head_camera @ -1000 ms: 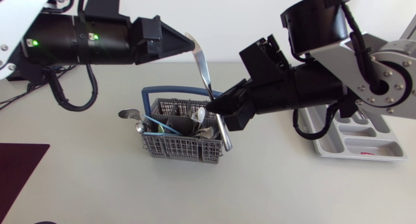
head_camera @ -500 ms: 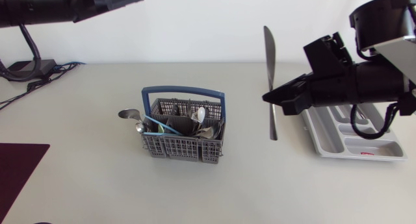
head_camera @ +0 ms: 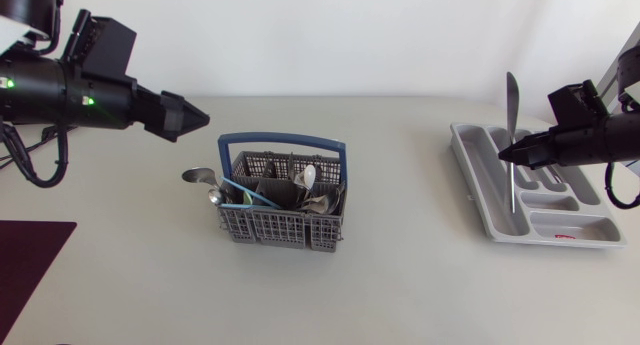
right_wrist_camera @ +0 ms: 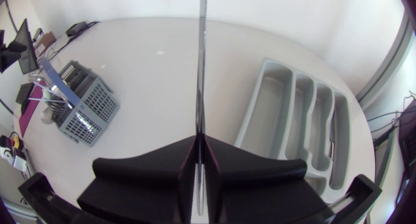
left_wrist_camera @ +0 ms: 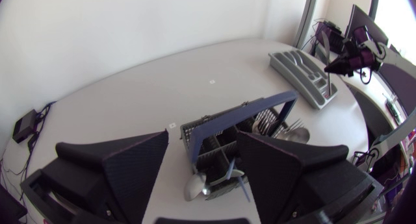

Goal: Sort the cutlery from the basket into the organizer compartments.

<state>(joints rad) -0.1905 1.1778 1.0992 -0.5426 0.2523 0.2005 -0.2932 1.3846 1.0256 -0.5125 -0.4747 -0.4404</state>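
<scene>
Over at nine o'clock the left gripper (head_camera: 186,116) hangs above the table, well apart from the basket. Its fingers are spread wide with nothing between them, and I'd guess it is parked there to leave the way clear.

The basket (head_camera: 280,229) sits mid-table with spoons (head_camera: 203,177) and other cutlery poking out, so plenty looks left to sort.

At three o'clock the right gripper (head_camera: 513,155) has its fingers pinched tight on a knife (head_camera: 512,110), gripping it around the middle. The knife hangs at the left edge of the organizer (head_camera: 468,155), above it and not in any compartment. Its long axis runs twelve to six, blade end at twelve, handle end at six, and it looks close to upright. I reckon it will need tipping flat along a long compartment.
</scene>
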